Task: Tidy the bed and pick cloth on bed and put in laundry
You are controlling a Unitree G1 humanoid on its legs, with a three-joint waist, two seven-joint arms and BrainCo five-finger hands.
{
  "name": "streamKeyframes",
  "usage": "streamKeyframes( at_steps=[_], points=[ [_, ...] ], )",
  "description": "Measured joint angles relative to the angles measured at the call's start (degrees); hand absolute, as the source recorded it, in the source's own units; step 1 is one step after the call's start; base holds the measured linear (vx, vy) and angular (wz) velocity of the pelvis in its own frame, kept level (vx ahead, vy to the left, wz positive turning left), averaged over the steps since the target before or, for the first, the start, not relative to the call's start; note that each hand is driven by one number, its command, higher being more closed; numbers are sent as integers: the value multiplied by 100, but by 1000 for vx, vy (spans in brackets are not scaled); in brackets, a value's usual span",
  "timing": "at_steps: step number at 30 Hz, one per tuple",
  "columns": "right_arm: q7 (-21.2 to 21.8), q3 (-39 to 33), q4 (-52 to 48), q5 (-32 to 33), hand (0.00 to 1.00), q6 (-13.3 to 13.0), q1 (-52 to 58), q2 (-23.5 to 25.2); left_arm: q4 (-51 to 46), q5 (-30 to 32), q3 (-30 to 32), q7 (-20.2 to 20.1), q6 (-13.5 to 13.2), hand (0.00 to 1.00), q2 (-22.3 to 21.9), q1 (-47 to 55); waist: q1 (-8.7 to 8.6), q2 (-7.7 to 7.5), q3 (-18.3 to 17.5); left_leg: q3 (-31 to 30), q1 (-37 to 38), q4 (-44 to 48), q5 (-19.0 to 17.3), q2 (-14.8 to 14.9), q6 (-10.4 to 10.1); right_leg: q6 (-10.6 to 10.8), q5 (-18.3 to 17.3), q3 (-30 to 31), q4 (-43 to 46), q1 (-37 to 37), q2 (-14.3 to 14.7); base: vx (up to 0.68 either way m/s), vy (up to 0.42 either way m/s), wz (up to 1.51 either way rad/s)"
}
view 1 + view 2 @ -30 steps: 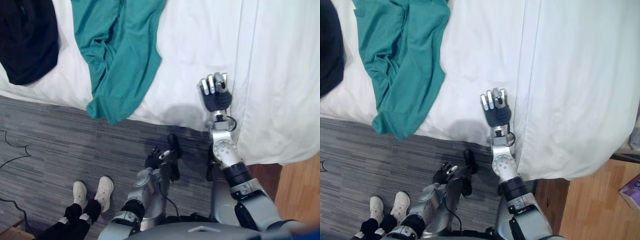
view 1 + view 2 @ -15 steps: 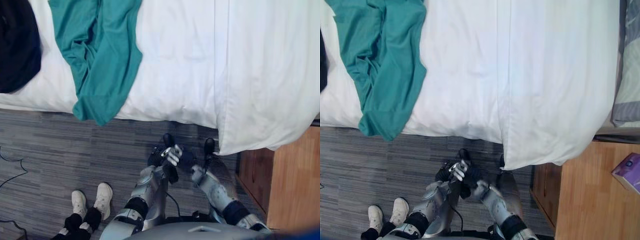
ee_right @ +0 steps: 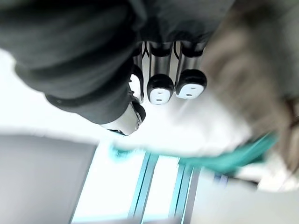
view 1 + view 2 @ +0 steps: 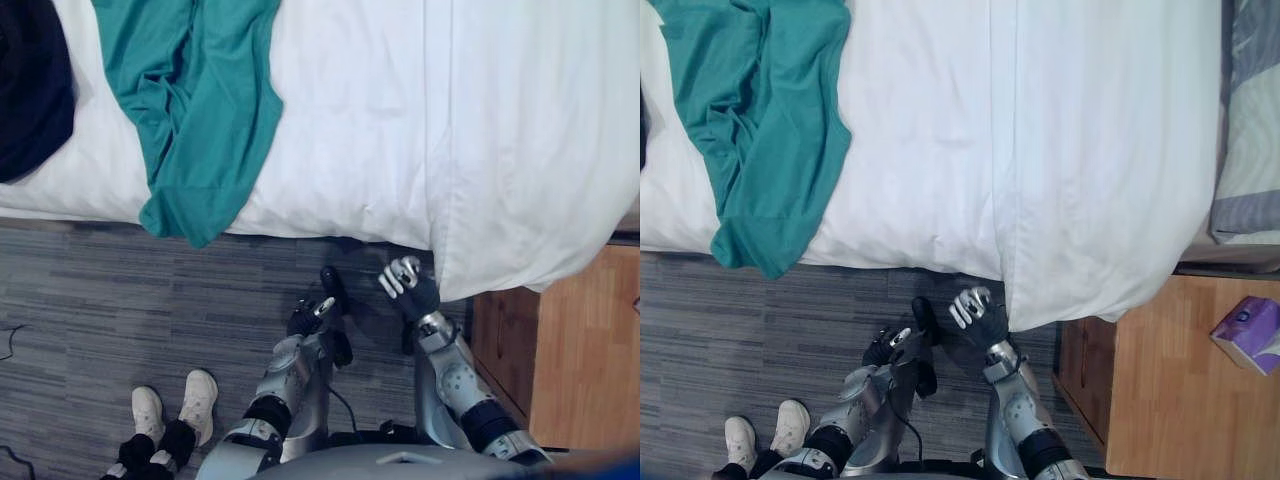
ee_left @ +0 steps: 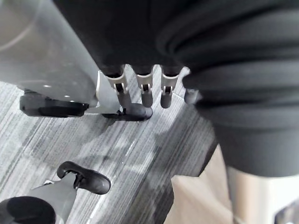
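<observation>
A teal cloth (image 4: 195, 110) lies crumpled on the white bed (image 4: 350, 120), toward the robot's left; its lower end hangs over the bed's near edge, above the grey floor (image 4: 100, 290); neither hand touches it. A dark cloth (image 4: 30, 90) lies on the bed further left, apart from the teal one. A white cover (image 4: 540, 140) is spread over the right part of the bed; its corner droops past the edge.

The right hand (image 4: 408, 287) is raised just below that drooping corner, close to the bed's edge; in its own wrist view its fingers (image 3: 160, 88) are loosely bent and have hold of nothing. The left hand (image 4: 310, 315) hangs low over the floor, just beside the right one; its fingers (image 5: 146, 93) are relaxed and nearly straight, with nothing between them.

A wooden nightstand (image 4: 580, 350) stands to the right of the bed; a purple box (image 4: 1248, 335) rests on it. A person's white shoes (image 4: 170, 400) stand on the floor at the lower left.
</observation>
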Motion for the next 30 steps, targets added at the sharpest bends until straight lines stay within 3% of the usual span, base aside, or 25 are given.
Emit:
streamKeyframes(
  at_steps=[5,10,14,19,24,30],
  points=[
    [178,15,-957,-8,0,14,389,-74,-9,151,-407,-4,-22,0,237,214,-34,-86,-3,-159,273,-1,-69,20,99,-3,0,-61,-135,356,41,54,-19,1],
    [-364,-66,-1077,-168,0,-92,790,-58,-30,425,-462,-41,-22,0,500,430,-75,-199,-114,-314,579,-2,-101,18,85,4,10,-151,-391,835,70,55,-13,5],
    [-810,-414,-1086,-261,0,-126,1310,-30,-60,648,-447,-146,49,0,692,769,-124,-341,-565,-316,796,-3,-142,15,33,33,42,-154,-584,1146,94,82,-12,-2],
    [-1443,-1167,-1017,-525,0,-171,2061,1,-27,917,-262,-307,143,0,773,1230,-182,-358,-1237,-233,1293,-6,-379,42,49,43,59,-35,-889,1674,155,84,-1,-22],
    [-1649,-1905,-69,-1053,0,-48,2557,-32,140,1220,202,-556,263,0,750,1616,-287,-320,-1810,66,1802,-29,-637,112,4,69,72,168,-1162,2165,233,72,-13,-33],
    [-2002,-2085,1767,-2101,0,48,2732,-52,421,1593,612,-823,342,0,616,1612,-282,-219,-2047,186,2043,-42,-722,180,-41,50,63,157,-1237,2461,251,56,-14,-8]
  ],
)
